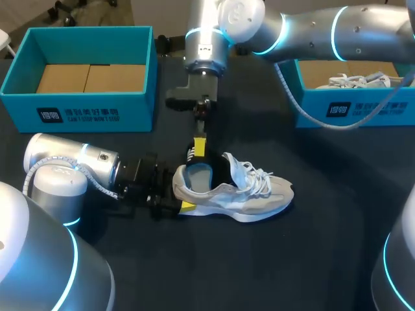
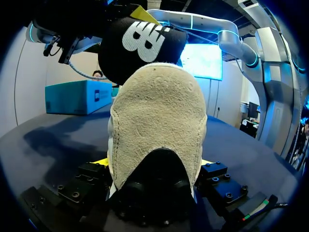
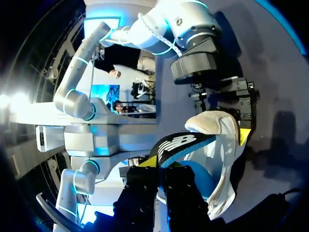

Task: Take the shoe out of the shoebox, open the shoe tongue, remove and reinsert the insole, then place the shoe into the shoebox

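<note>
- The shoe (image 1: 249, 194) is out of its box and stands on its sole in the middle of the surface (image 1: 311, 259), toe toward 3 o'clock and heel toward 9 o'clock
- Its black insole (image 1: 192, 155) is lifted up and back toward 12 o'clock, partly out of the mouth, and blue shows inside
- Your left tool (image 1: 178, 193) comes in from 9 o'clock and pinches the heel; in the left wrist view a yellow tip sits on either side of it
- Your right tool (image 1: 199, 150) reaches down from 12 o'clock and grips the end of the insole, drawing it up
- You are, I judge, on the insole-removing step, and the insole is partly drawn out
- The next move calls for a steady heel grip while the right tool draws the insole clear of the shoe
- The empty shoebox (image 1: 84, 107) waits at 10 o'clock, well apart from the shoe; a second box (image 1: 363, 107) with pale footwear in it sits at 2 o'clock
</note>
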### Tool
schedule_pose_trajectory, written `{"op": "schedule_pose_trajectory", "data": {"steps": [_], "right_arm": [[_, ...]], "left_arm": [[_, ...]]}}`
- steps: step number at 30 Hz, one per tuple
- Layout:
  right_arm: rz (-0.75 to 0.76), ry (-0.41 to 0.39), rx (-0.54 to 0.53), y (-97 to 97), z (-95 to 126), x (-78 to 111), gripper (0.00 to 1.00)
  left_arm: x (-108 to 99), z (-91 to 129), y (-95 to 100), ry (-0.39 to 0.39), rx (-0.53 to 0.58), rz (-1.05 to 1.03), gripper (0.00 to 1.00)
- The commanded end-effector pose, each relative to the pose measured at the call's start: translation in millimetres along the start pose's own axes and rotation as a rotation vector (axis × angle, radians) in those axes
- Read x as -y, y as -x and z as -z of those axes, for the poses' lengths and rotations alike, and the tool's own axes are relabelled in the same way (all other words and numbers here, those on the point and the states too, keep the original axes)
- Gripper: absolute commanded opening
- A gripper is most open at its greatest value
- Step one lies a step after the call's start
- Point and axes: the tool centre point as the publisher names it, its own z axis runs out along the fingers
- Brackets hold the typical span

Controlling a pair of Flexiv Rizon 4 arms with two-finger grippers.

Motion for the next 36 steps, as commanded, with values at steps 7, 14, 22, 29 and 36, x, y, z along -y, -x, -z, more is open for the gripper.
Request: {"op": "schedule_pose_trajectory", "data": {"steps": [7,14,22,29,36], "right_arm": [[0.035,0.072,0.06,-17.1,23,-5.6,0.0],[0.032,0.14,0.116,-30.2,43,-8.2,0.0],[0.036,0.28,0.222,-43.3,64,-12.2,0.0],[0.038,0.391,0.319,-51.5,90,-18.9,0.0],[0.054,0.492,0.399,-57.8,116,-22.1,0.0]], "left_arm": [[-1,-1,-0.3,0.001,0.001,0.0,0.0],[-1,-1,-0.3,0.001,0.001,0.0,0.0],[-1,-1,-0.3,0.001,0.001,0.0,0.0],[-1,-1,-0.3,0.001,0.001,0.0,0.0],[-1,-1,-0.3,0.001,0.001,0.0,0.0]]}}
